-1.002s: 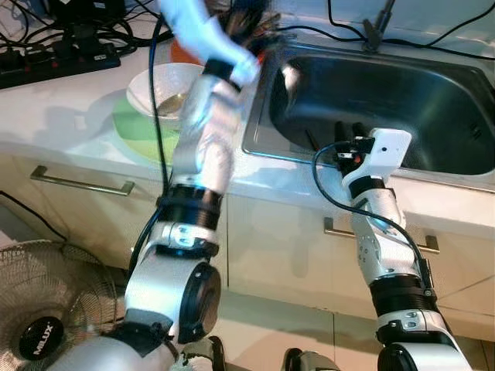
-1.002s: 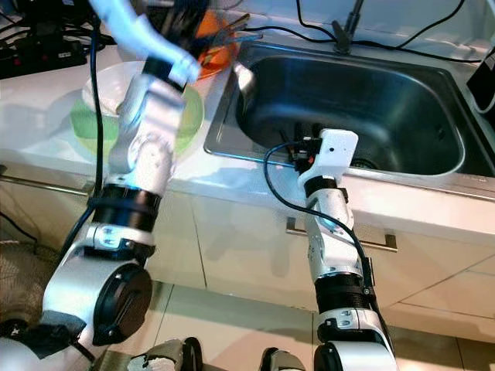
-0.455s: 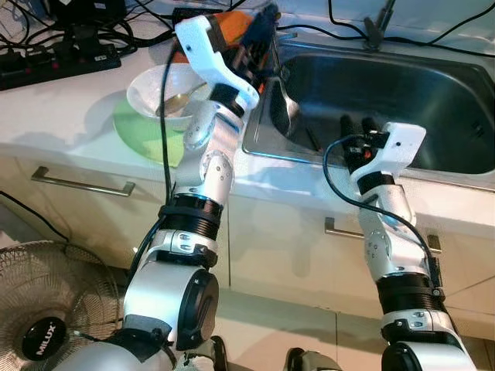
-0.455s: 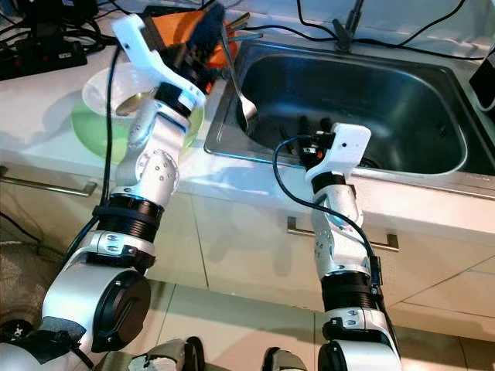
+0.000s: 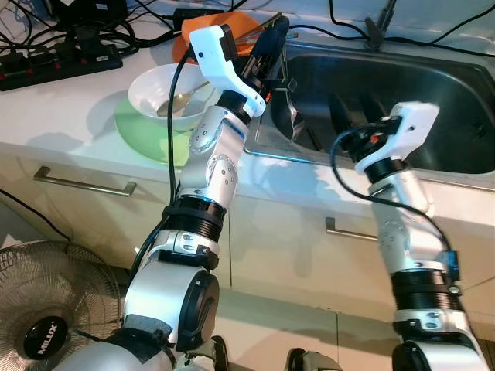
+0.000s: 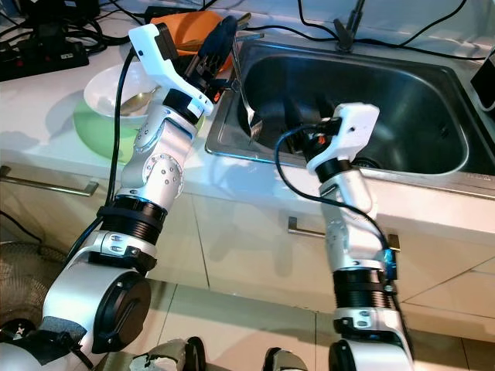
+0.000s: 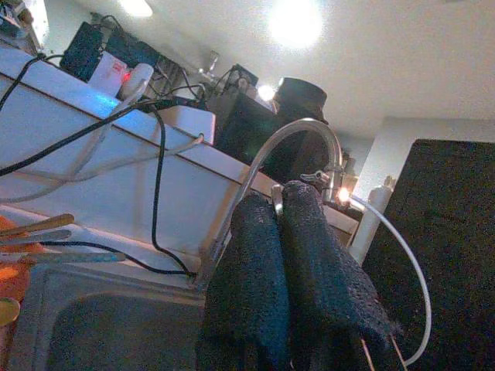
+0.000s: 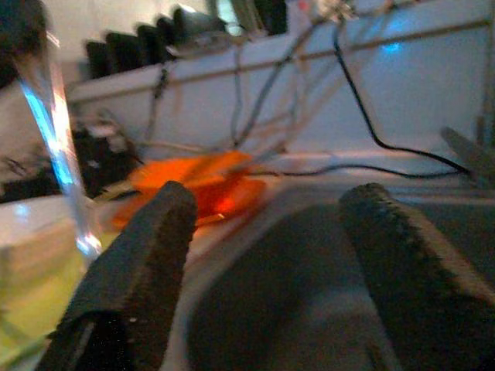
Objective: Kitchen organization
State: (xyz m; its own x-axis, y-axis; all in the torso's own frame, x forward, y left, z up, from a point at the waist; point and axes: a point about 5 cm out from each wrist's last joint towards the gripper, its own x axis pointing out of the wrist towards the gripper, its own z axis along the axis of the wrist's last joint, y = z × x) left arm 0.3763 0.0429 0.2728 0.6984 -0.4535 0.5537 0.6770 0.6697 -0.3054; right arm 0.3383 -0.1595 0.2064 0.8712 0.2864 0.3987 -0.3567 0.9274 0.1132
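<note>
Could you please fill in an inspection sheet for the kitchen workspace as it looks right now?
Surface: white countertop with a steel sink set into it.
Job's things: metal spoon hanging bowl-down over the sink's left side; white bowl holding another spoon, on a green plate; orange dish with utensils behind.
Clutter: nothing seen.
Grippers: left gripper shut on the metal spoon's handle; right gripper open, over the sink.
Cables: black cables along the back of the counter, a power strip at the left.
Surroundings: cabinet doors with bar handles below, a floor fan, tiled floor.
</note>
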